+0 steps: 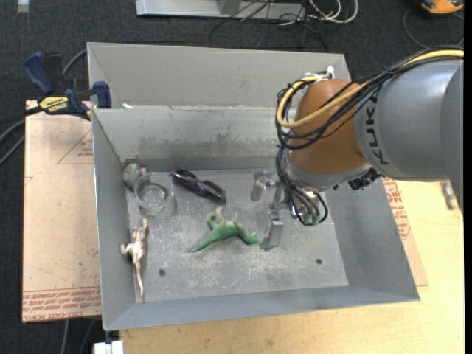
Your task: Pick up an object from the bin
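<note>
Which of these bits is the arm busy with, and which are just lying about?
Job in hand: gripper, open; green plastic toy dinosaur, lying nearest it; grey metal bin.
Lying about: dark purple oblong thing; clear round cup; pale toy animal by the left wall.

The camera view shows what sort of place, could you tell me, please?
Probably a robotics lab: a KUKA arm reaches into a grey metal bin holding a green toy dinosaur, and loose cables lie behind it.

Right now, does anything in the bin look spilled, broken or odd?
Nothing stands out. The green dinosaur, dark piece, clear cup and tan figure lie apart in the bin; the gripper hangs beside the dinosaur.
</note>
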Robot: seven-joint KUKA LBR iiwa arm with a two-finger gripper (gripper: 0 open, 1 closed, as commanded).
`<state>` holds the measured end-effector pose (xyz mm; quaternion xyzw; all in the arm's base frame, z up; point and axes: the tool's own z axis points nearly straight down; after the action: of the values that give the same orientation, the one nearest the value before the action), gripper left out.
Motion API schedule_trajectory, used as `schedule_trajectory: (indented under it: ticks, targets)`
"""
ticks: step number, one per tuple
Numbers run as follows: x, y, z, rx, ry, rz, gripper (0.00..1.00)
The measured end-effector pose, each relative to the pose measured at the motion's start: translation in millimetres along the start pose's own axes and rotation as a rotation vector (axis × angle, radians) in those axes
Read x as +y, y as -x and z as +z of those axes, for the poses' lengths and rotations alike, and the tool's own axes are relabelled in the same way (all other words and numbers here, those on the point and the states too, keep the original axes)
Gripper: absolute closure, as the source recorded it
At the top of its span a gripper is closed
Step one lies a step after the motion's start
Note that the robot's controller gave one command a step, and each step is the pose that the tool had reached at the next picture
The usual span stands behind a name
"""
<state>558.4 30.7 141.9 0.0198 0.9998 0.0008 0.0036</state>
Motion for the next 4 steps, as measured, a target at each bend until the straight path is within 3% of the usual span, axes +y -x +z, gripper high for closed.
schedule_trajectory:
  ticks: [1,2,3,4]
  targets:
    - [67,-1.8,42,0.011,0.004,-0.136,0.0]
    - [54,-10.3,72,-0.002,0.002,0.02,0.0]
    - [73,4.2,72,0.006,0.006,-0.161,1.0]
    - [73,4.2,72,0.006,0.006,-0.161,1.0]
